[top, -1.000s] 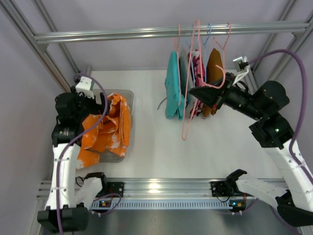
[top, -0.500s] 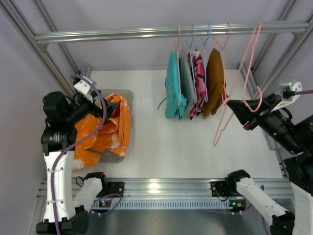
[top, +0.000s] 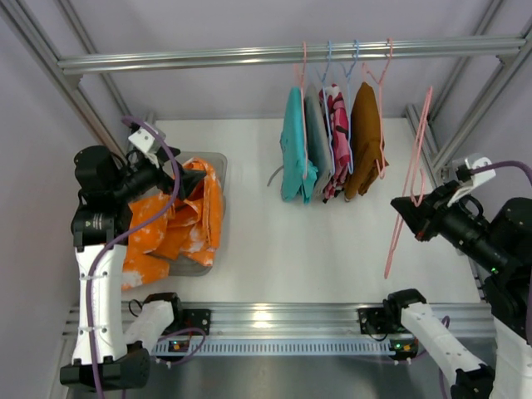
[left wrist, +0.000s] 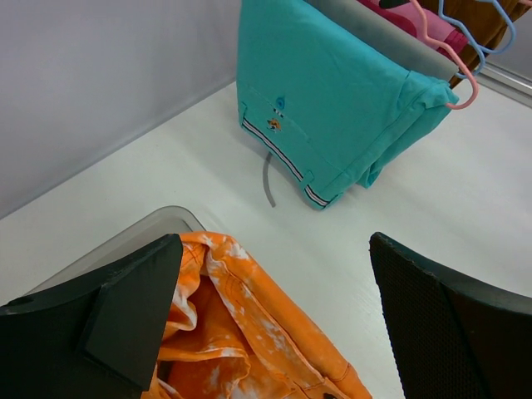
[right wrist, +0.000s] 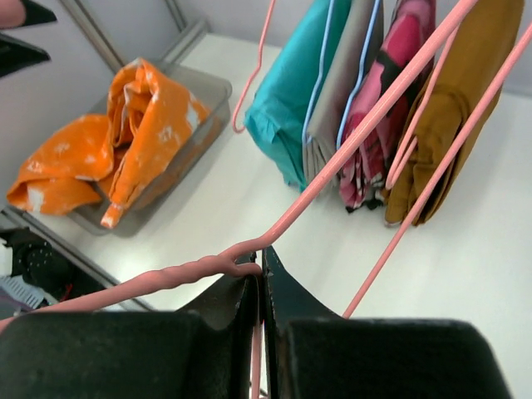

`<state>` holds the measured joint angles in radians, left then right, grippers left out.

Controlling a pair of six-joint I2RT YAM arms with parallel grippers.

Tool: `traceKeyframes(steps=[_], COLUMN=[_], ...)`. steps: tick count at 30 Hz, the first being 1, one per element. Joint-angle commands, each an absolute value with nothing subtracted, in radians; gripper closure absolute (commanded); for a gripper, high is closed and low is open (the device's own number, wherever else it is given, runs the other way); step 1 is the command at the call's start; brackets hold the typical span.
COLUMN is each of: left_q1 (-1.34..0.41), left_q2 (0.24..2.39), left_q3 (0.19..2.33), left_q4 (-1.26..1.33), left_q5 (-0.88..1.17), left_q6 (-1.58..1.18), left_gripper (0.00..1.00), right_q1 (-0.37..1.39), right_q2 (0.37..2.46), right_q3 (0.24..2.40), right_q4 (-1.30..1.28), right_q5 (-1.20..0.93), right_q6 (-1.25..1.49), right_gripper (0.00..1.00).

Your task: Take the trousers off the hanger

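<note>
The orange tie-dye trousers [top: 179,220] lie heaped in a clear bin [top: 218,160] at the left; they also show in the left wrist view [left wrist: 249,332] and the right wrist view [right wrist: 141,125]. My left gripper [top: 193,179] is open and empty well above them, its jaws wide apart [left wrist: 274,324]. My right gripper [top: 401,206] is shut on the bare salmon-pink hanger [top: 411,179], pinching it at the twisted neck [right wrist: 260,264]. The hanger hangs in the air at the right, clear of the rail and with no garment on it.
A metal rail [top: 249,56] crosses the back. From it hang a teal garment [top: 294,150], a grey one, a pink patterned one [top: 338,133] and a brown-orange one [top: 364,137] on blue and pink hangers. Frame posts [top: 465,108] stand at both sides.
My right gripper has swung the empty pink hanger from the hanging garments out to the right and lowered it. My left gripper has lifted slightly higher above the trousers in the bin.
</note>
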<state>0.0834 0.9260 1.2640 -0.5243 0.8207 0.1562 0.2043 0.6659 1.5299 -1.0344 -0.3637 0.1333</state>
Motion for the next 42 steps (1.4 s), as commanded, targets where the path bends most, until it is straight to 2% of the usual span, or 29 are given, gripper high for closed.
traceKeyframes(steps=[1,5,13,17,22,26,32,35,39,42], left_q1=[0.081,0.081,0.081,0.083,0.083,0.025,-0.184,-0.288,-0.288,-0.288], left_q2=[0.914,0.914,0.927,0.908,0.865,0.845,0.88,0.914,0.93,0.924], left_q3=[1.281,1.279,1.287,1.264,1.215,1.187,1.258,1.301,1.299,1.307], left_q4=[-0.448,-0.436,-0.428,-0.4,-0.309,-0.194,-0.224,-0.255,-0.203,-0.209], left_q5=[0.871,0.882,0.896,0.894,0.946,1.052,0.93,0.822,0.762,0.733], left_q6=[0.123,0.094,0.075,0.072,-0.03,-0.153,-0.186,-0.167,-0.248,-0.268], left_gripper=[0.01,0.01,0.01,0.01,0.01,0.02,0.02,0.03,0.03,0.03], right_q1=[0.183,0.179,0.164,0.16,0.16,0.16,0.176,0.276,0.577,0.632], right_q2=[0.69,0.748,0.864,0.822,0.801,0.766,0.802,0.856,0.946,1.008], right_q3=[1.488,1.48,1.638,1.667,1.638,1.542,1.444,1.431,1.502,1.494], right_q4=[-1.098,-1.095,-1.098,-1.046,-0.974,-0.733,-0.476,-0.385,-0.422,-0.394], right_q5=[-0.408,-0.429,-0.521,-0.551,-0.739,-0.839,-0.896,-0.87,-0.717,-0.696], right_q6=[0.133,0.137,0.133,0.109,0.115,0.219,0.392,0.425,0.342,0.386], right_gripper=[1.0,1.0,1.0,1.0,1.0,1.0,1.0,1.0,1.0,1.0])
